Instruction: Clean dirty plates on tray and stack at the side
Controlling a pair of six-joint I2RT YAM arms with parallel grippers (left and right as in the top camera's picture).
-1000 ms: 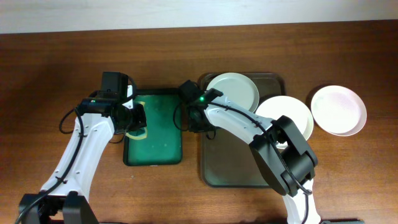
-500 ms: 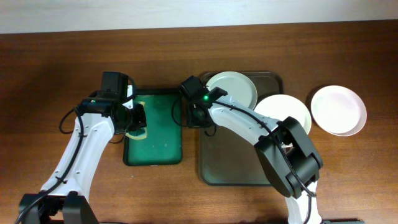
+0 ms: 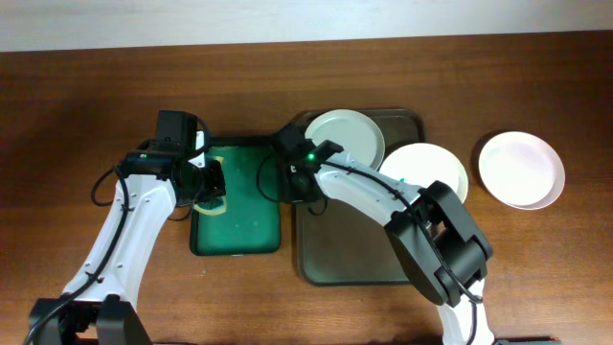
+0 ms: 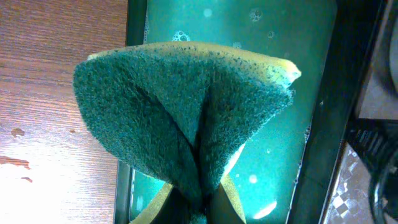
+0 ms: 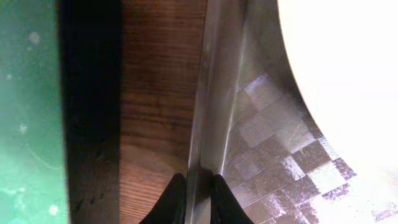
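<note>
The dark metal tray (image 3: pixel 345 240) holds two white plates, one at its far left (image 3: pixel 345 137) and one at its right edge (image 3: pixel 424 177). A third plate (image 3: pixel 520 170) lies on the table to the right of the tray. My right gripper (image 3: pixel 299 190) is shut on the tray's left rim (image 5: pixel 199 155), one finger on each side of it (image 5: pixel 176 200). A plate's edge (image 5: pixel 348 74) shows at the right of the right wrist view. My left gripper (image 3: pixel 209 190) is shut on a folded green sponge (image 4: pixel 180 112) over the small green tray (image 3: pixel 235 206).
The green tray (image 4: pixel 311 93) holds soapy water and lies just left of the metal tray, with a narrow strip of wooden table (image 5: pixel 161 93) between them. Bare wood stretches along the front and the far right of the table.
The metal tray with its two plates has slid left toward the green tray, drawn by my right gripper, which closed on its rim. The left arm and sponge have stayed put.
</note>
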